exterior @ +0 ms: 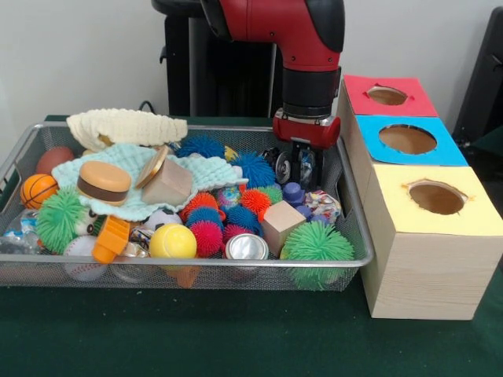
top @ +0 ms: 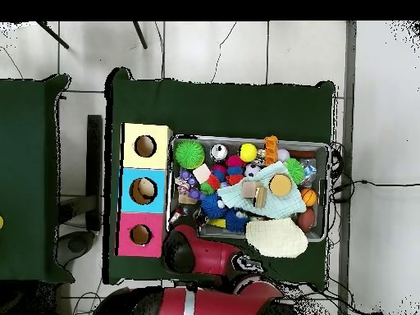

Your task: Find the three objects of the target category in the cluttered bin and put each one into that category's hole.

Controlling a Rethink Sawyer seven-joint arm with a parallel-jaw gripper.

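Observation:
The cluttered bin [exterior: 196,263] is a wide silver wire-mesh tray full of toys; it also shows in the overhead view [top: 246,139]. My gripper [exterior: 303,169] reaches down into the bin's far right corner, next to a black wheeled toy [exterior: 282,166] and a blue spiky ball [exterior: 253,167]. Whether it holds anything is hidden. Three wooden boxes stand in a row right of the bin, each with a round hole: red top [exterior: 391,96], blue top [exterior: 409,140], yellow top [exterior: 437,199]. In the overhead view the arm covers the gripper.
The bin holds green [exterior: 317,243], red [exterior: 207,236] and orange [exterior: 255,201] spiky balls, a yellow ball [exterior: 173,241], a basketball [exterior: 38,190], a toy burger [exterior: 104,181], wooden blocks [exterior: 281,225], a can [exterior: 246,247], a mint cloth [exterior: 206,171] and a cream knitted cloth [exterior: 126,126].

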